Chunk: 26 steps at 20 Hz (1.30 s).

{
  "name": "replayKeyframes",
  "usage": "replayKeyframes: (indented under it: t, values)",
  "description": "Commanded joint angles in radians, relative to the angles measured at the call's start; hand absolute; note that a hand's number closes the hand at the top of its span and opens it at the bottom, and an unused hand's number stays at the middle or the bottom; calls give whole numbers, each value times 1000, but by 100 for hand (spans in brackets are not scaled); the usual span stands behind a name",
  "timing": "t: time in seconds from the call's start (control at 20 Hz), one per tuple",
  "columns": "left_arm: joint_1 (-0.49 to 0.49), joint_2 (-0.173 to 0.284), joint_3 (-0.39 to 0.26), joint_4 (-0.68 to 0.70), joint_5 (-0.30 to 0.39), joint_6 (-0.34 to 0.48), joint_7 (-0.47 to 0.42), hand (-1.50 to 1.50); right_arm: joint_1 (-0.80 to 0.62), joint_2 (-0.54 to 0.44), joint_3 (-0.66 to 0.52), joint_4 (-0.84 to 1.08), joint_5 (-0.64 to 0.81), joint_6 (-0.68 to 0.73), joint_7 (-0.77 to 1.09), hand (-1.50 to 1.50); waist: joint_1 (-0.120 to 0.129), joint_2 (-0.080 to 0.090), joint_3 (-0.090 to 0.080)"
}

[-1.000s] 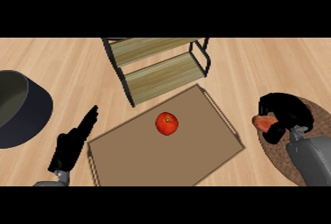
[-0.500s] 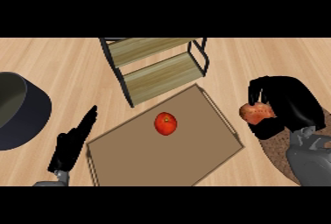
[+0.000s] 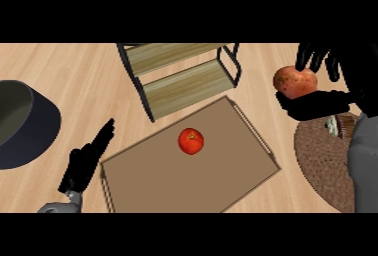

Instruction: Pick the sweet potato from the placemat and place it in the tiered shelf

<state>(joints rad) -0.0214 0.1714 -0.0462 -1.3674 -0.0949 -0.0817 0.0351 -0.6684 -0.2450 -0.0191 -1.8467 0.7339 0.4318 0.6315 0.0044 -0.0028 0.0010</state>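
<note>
Head view, left to right: a dark round pot [image 3: 18, 125] sits at the far-left edge of the wooden tabletop [image 3: 74, 70]. Just right of it, near the lower edge, the left robot hand [image 3: 85, 162] rests with its fingers straight and held together, pointing away, beside the left corner of a brown tray [image 3: 221, 185]. A red tomato [image 3: 191, 141] lies on the tray, near its middle. Farther back stands the tiered shelf [image 3: 181, 75], its two wooden tiers framed in dark metal, its near corner close to the tray's far edge. To the right, the right robot hand [image 3: 325, 97] is curled round the sweet potato [image 3: 294, 82], holding it up beside the shelf's right side. The round woven placemat [image 3: 325, 160] lies below, nearer, at the right edge.
</note>
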Motion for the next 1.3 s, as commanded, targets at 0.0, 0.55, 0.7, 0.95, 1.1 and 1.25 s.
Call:
replayKeyframes:
  t: [0.0,0.55,0.7,0.95,1.1,1.25]
  values:
    - [36,-19,-15,-2,-14,1,-29,0,-153,23,-11,124,28,-45,19,150,7,3,-2]
    - [-49,8,22,14,8,-38,31,0,-491,30,-58,728,142,-290,-111,150,19,10,-2]
    - [-54,-3,9,19,-5,-30,31,0,-582,42,-51,904,167,-355,-185,150,32,15,-2]
    - [-61,-40,-11,4,-32,11,45,0,-717,62,-64,1132,173,-377,-250,150,42,17,-2]
    - [-4,-35,-28,-38,-35,-3,32,0,-750,56,-82,1266,179,-407,-302,150,56,19,-2]
    - [-52,-6,6,32,-11,-42,1,0,-766,80,-87,1369,191,-453,-340,150,53,25,-3]
